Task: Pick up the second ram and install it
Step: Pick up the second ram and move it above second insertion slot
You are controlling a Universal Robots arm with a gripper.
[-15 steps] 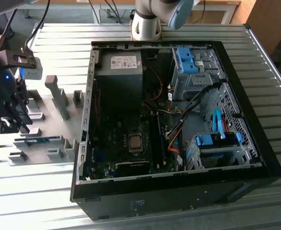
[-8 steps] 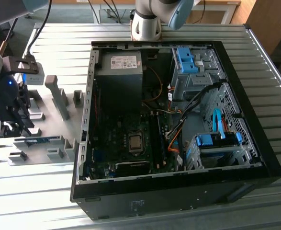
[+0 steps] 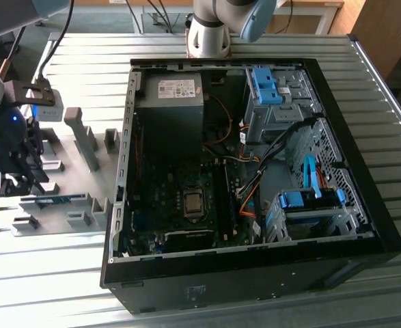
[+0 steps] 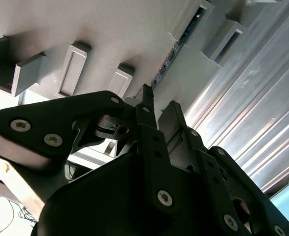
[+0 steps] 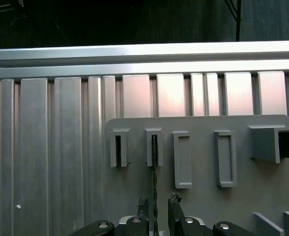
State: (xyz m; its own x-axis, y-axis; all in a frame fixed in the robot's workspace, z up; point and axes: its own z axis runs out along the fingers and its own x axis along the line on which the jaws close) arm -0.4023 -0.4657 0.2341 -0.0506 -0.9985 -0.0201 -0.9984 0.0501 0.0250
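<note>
The second ram (image 3: 58,200) is a thin blue stick standing on edge in a slot of the grey holder plate (image 3: 77,164), on the exterior view's left, beside the computer case. My gripper (image 3: 12,181) hangs over the stick's end farthest from the case. In the first wrist view the ram (image 5: 154,167) is a dark edge-on line running from its slot block down between my fingertips, and my gripper (image 5: 158,204) straddles it with a gap on one side. The second wrist view shows the ram (image 4: 176,46) leading in between the open fingers of the gripper (image 4: 159,104).
The open computer case (image 3: 364,225) lies on the slatted aluminium table (image 3: 63,287), with the motherboard and its processor socket (image 3: 193,203) in the middle. Blue drive-bay clips (image 3: 265,85) sit at the far side. The arm's base (image 3: 210,34) stands behind the case. Raised grey blocks (image 3: 84,133) rise from the holder.
</note>
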